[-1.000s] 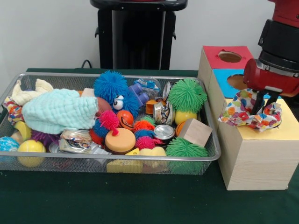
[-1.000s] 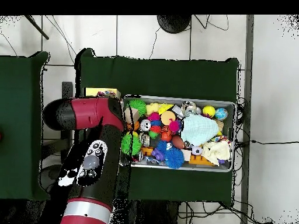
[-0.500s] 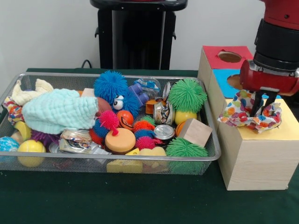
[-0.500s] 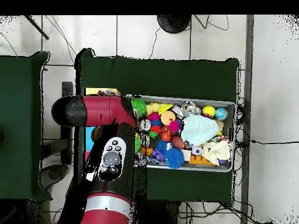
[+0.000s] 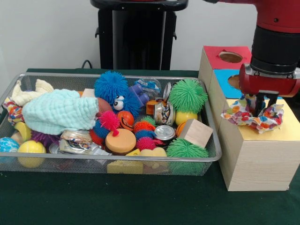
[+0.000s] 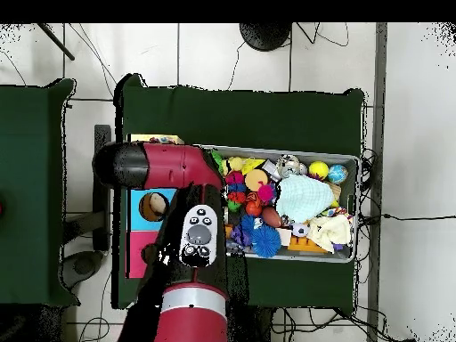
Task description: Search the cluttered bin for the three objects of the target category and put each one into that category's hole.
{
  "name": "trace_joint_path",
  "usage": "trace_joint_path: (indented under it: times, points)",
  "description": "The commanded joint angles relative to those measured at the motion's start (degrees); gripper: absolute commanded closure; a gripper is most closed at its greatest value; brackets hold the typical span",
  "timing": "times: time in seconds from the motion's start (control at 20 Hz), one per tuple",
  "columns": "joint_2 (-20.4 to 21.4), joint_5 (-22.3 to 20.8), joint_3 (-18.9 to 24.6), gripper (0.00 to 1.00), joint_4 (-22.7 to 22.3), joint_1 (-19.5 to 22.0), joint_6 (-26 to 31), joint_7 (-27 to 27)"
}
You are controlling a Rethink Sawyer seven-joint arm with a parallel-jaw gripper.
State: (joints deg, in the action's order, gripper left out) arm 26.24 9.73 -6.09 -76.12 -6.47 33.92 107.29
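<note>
**Gripper over the yellow section of the sorting box, cloth beneath it**

Front view. You are looking at the gripper (image 5: 261, 105) hanging over the sorting box (image 5: 255, 157), which is standing on the green desk (image 5: 140, 201) just to the right of the wire bin (image 5: 112, 161). The dark fingers (image 5: 258, 104) are reaching down into a crumpled polka-dot cloth (image 5: 253, 115) that is lying on the box's yellow top; whether they are pinching it or standing spread, you cannot tell, since the folds are hiding their tips. Behind the yellow section, the blue section (image 5: 230, 80) and the red section (image 5: 228, 56) are each showing a round hole. The bin is holding a pale mint cloth (image 5: 60, 111) at the left, with a cream cloth (image 5: 29, 93) behind it, a blue fuzzy toy with eyes (image 5: 115, 91), a green spiky ball (image 5: 187, 95), a wooden block (image 5: 195, 132), a small tin can (image 5: 164, 132) and a yellow ball (image 5: 31, 151) at the front left corner.

Overhead view. You are seeing the red arm (image 6: 174, 169) lying across the box and covering most of it; the blue section (image 6: 142, 207) with its hole is showing beside the arm. The gripper and the polka-dot cloth are hidden beneath the arm here. The bin (image 6: 347, 254) is sitting to the right, with the mint cloth (image 6: 305, 198) near its middle.
</note>
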Motion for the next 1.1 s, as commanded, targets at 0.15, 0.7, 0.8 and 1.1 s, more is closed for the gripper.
trace_joint_path:
  times: [0.15, 0.7, 0.8, 1.1]
  points:
    - [-10.6, -0.3, 13.7, 1.0, -10.6, 3.9, -3.0, 1.6]
    - [-12.4, -2.4, 14.4, 1.0, -10.3, 4.8, -5.6, 2.8]
    - [-12.3, -2.6, 14.3, 1.0, -10.2, 4.8, -5.3, 2.7]
    - [-11.6, -3.0, 13.4, 1.0, -10.9, 4.4, -6.4, 3.6]
